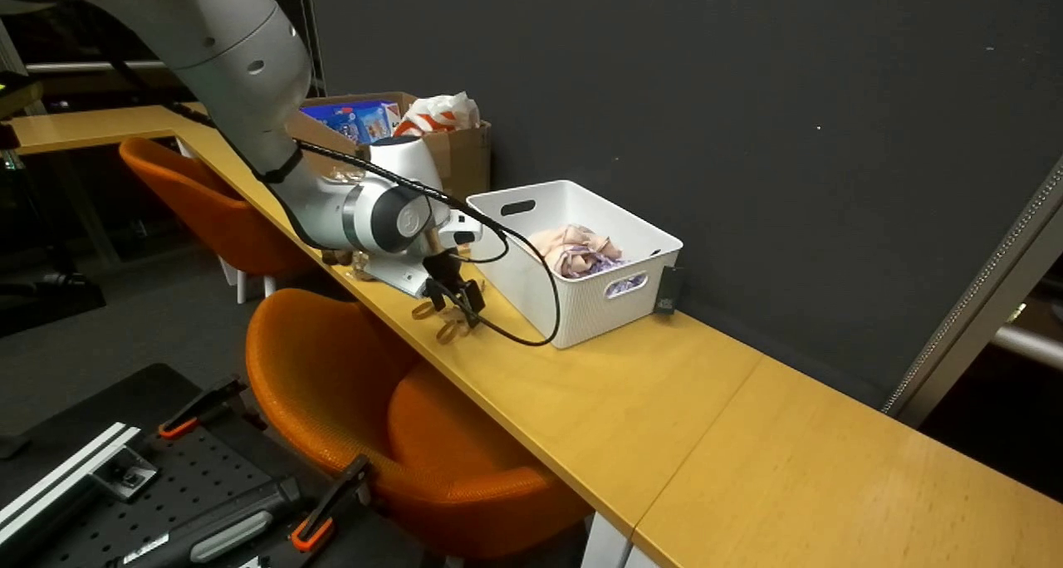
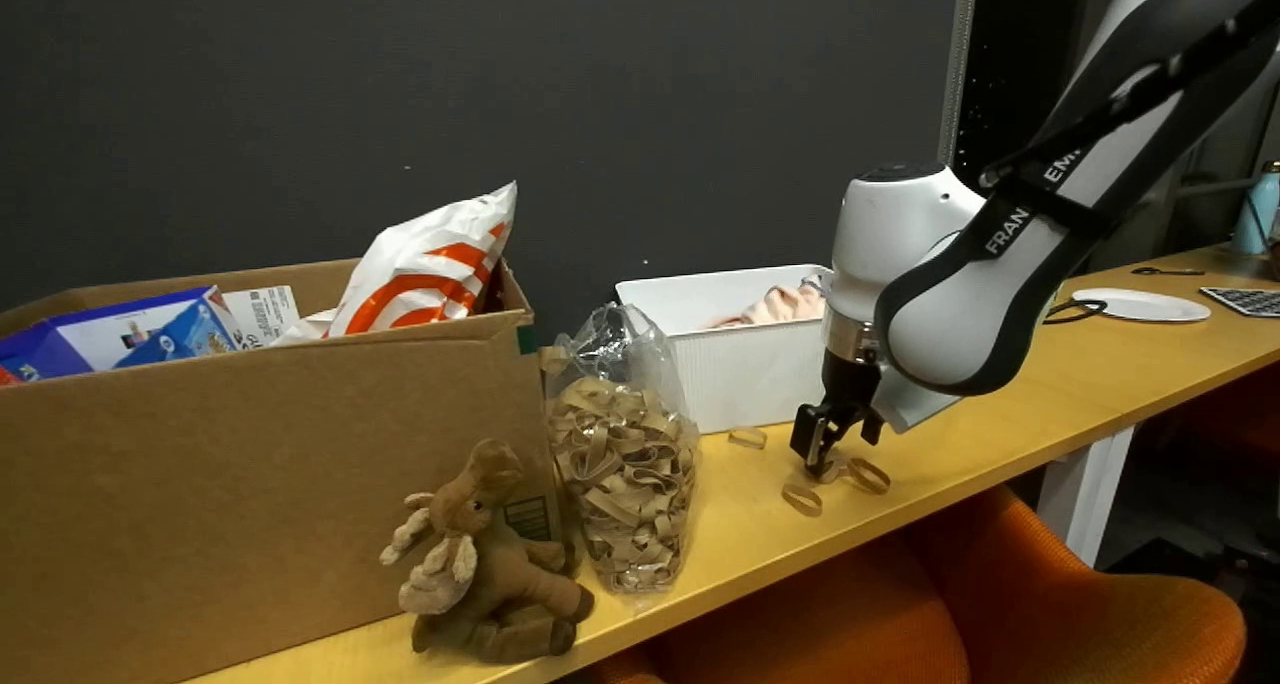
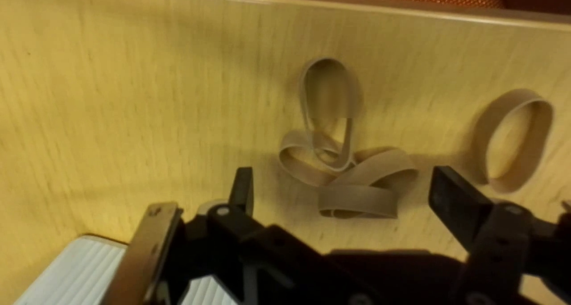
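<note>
Jaws stand wide apart, low over the worktop [image 3: 156, 95]; whether their tips touch it cannot be told. Between them lies a clump of tan bands [image 3: 361, 199], one loop reaching past the jaws towards the worktop's edge. A single band [image 3: 541, 135] sits just outside the jaws, and a further band [image 2: 747, 444] lies near them by the foot of the white bin [image 1: 614, 312]. That bin stands beside the jaws, towards the dark wall [image 1: 706, 136], holding crumpled cloth [image 1: 573, 248]. Farther from the jaws come a clear bag of bands [image 2: 625, 494], a plush moose [image 2: 505, 584] and a cardboard box [image 2: 300, 484]; below the jaws is an orange chair [image 1: 328, 385].
</note>
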`<state>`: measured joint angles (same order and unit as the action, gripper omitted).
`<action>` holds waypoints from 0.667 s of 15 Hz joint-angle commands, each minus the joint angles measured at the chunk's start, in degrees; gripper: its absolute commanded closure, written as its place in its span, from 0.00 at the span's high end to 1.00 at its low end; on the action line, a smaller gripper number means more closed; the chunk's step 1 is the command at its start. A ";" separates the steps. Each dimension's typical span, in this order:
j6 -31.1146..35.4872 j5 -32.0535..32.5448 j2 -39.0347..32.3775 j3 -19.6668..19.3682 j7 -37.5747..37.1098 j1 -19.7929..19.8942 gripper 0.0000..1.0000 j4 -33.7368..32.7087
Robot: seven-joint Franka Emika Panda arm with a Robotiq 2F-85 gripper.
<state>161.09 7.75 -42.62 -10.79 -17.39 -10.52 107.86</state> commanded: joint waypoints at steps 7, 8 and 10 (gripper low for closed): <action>-3.54 -6.54 1.19 -0.18 -6.62 -0.10 1.00 -0.94; -4.72 -7.86 1.31 -0.59 -9.20 -0.45 1.00 -1.11; -6.45 -9.49 1.73 -0.71 -12.13 -0.72 1.00 -0.96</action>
<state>158.12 1.36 -42.00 -11.17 -25.64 -10.77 107.28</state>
